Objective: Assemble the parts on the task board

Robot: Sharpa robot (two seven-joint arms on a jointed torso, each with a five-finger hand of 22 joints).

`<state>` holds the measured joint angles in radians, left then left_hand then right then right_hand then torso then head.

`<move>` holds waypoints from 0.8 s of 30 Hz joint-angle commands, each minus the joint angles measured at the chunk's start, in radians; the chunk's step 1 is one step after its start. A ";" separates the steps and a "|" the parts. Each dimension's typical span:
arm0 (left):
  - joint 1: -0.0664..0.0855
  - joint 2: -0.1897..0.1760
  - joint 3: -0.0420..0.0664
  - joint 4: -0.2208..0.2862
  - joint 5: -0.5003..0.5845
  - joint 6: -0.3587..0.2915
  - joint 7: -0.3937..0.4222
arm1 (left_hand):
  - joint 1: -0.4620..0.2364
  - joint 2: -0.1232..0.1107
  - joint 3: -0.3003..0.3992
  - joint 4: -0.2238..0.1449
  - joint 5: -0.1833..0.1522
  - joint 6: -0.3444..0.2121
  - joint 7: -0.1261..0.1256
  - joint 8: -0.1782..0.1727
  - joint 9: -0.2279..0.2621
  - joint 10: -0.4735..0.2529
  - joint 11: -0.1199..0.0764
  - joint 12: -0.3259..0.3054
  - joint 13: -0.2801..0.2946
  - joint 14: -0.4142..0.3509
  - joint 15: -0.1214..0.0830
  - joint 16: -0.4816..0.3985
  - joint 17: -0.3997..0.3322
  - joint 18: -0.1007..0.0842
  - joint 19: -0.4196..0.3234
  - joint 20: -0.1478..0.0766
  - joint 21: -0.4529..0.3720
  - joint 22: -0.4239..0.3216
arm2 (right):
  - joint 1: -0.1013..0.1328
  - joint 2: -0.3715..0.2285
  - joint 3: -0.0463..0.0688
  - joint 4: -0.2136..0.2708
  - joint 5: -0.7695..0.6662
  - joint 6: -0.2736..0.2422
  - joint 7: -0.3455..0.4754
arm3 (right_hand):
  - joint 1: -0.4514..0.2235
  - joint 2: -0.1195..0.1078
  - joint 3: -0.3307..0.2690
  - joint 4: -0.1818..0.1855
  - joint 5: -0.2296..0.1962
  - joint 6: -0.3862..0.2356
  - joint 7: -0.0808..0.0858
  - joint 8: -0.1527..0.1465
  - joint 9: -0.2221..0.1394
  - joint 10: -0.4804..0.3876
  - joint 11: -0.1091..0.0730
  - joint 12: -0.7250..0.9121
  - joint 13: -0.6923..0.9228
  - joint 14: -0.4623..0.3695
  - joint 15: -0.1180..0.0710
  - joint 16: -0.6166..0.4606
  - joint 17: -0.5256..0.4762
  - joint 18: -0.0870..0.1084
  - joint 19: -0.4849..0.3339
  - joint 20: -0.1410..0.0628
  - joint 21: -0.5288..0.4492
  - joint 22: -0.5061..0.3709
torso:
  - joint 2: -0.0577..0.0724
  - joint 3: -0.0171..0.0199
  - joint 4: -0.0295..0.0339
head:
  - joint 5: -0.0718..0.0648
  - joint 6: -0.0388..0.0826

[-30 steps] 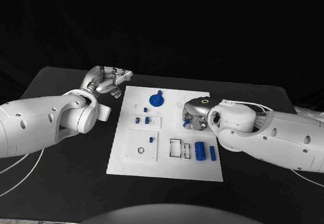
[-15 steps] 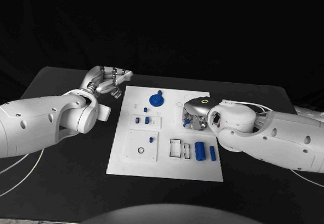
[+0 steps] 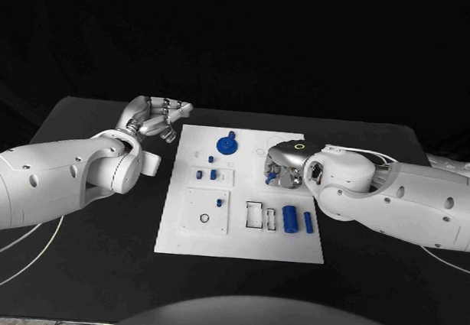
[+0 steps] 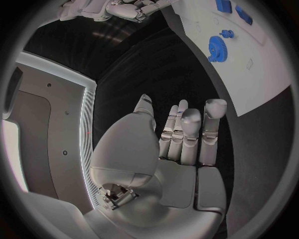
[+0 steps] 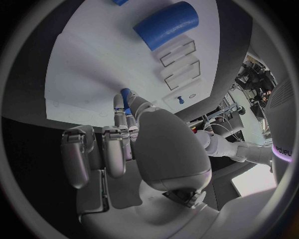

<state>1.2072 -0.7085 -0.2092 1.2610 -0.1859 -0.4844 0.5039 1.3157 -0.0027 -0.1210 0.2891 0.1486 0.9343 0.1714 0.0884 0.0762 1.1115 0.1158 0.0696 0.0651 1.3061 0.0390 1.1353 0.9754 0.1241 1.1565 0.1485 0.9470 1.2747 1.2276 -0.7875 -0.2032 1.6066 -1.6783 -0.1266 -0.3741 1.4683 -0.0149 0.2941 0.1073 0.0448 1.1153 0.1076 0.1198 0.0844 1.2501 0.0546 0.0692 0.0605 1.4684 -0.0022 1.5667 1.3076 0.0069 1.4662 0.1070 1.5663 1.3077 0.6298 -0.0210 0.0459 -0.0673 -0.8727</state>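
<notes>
Fingers of my right hand pinch a small blue part over the task board, about 3 o'clock of the blue gear, likely about to lift it off. Left hand parked off the board at its 10 o'clock corner, fingers loosely curled, holding nothing. Blue cylinder lies unplaced at 5 o'clock. No readable labels

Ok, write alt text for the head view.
A white task board lies on a black table, with the right hand holding a small blue part over its right side. The left hand hovers off the board's far left corner, holding nothing.
</notes>
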 commanded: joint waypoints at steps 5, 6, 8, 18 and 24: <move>-0.001 0.001 0.000 0.001 0.000 0.016 0.004 | -0.002 0.009 -0.006 0.002 0.006 -0.004 -0.002 0.004 0.000 0.000 -0.006 0.000 0.001 -0.006 0.001 -0.005 -0.001 0.008 -0.005 0.000 -0.007 0.000 | 0.006 -0.021 0.001 0.030 0.054 -0.126 0.046 | 0.010 0.009 0.008 -0.005 0.006 0.025 0.002 0.007 0.016 0.011 0.002 -0.001 0.001 0.102 -0.004 0.004 0.263 -0.007 0.105 -0.005 0.004 0.263 | -0.001 -0.0001 0.0014 | 0.004 0.000; -0.001 0.001 0.000 0.001 0.000 0.016 0.004 | -0.002 0.009 -0.006 0.002 0.006 -0.004 -0.002 0.004 0.000 0.000 -0.006 0.000 0.001 -0.006 0.001 -0.005 -0.001 0.008 -0.005 0.000 -0.007 0.000 | 0.010 -0.024 0.001 0.036 0.057 -0.133 0.049 | 0.011 0.009 0.008 -0.005 0.006 0.025 0.002 0.007 0.016 0.011 0.002 -0.001 0.001 0.102 -0.004 0.004 0.263 -0.007 0.105 -0.005 0.004 0.263 | -0.001 -0.0001 0.0018 | 0.004 0.000; -0.001 0.001 0.000 0.001 0.000 0.016 0.004 | -0.002 0.009 -0.006 0.002 0.006 -0.004 -0.002 0.004 0.000 0.000 -0.006 0.000 0.001 -0.006 0.001 -0.005 -0.001 0.008 -0.005 0.000 -0.007 0.000 | 0.018 -0.031 0.001 0.048 0.062 -0.140 0.051 | 0.011 0.009 0.008 -0.006 0.006 0.025 0.002 0.007 0.016 0.012 0.003 -0.001 0.001 0.102 -0.003 0.004 0.263 -0.007 0.105 -0.004 0.004 0.263 | 0.000 -0.0003 0.0012 | 0.006 0.000; -0.002 0.003 0.000 -0.001 0.000 0.016 0.003 | -0.001 0.009 -0.007 0.002 0.007 -0.005 -0.002 0.003 0.000 0.000 -0.005 0.000 0.001 -0.006 0.001 -0.005 -0.002 0.008 -0.005 0.000 -0.006 0.000 | 0.058 -0.054 0.003 0.102 0.089 -0.161 0.056 | 0.010 0.006 0.007 -0.006 0.005 0.026 0.005 0.007 0.016 0.012 0.006 -0.004 0.000 0.102 -0.001 0.004 0.263 -0.007 0.105 -0.003 0.004 0.263 | 0.001 -0.0004 0.0006 | 0.005 0.000; -0.003 0.004 0.000 -0.003 0.000 0.016 0.003 | -0.001 0.009 -0.007 0.002 0.007 -0.005 -0.002 0.003 0.000 0.000 -0.005 0.000 0.001 -0.006 0.001 -0.005 -0.002 0.008 -0.005 0.000 -0.006 0.000 | 0.066 -0.047 0.004 0.122 0.133 -0.169 0.068 | 0.011 0.004 0.007 -0.006 0.006 0.024 0.009 0.004 0.016 0.009 0.010 -0.007 -0.001 0.102 0.002 0.004 0.263 -0.007 0.105 -0.001 0.004 0.263 | 0.002 0.0010 0.0004 | 0.011 0.000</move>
<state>1.2043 -0.7068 -0.2097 1.2580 -0.1860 -0.4834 0.5021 1.3157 -0.0027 -0.1240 0.2922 0.1528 0.9343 0.1714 0.0884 0.0762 1.1114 0.1158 0.0696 0.0651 1.3061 0.0390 1.1353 0.9742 0.1241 1.1565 0.1485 0.9470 1.2747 1.2928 -0.8390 -0.1997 1.7232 -1.5824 -0.2786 -0.3253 1.4773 -0.0111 0.2968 0.1020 0.0461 1.1161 0.1071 0.1200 0.0845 1.2572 0.0618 0.0657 0.0603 1.4684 -0.0021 1.5667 1.3074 0.0068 1.4662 0.1071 1.5663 1.3074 0.6308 -0.0211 0.0462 -0.0606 -0.8727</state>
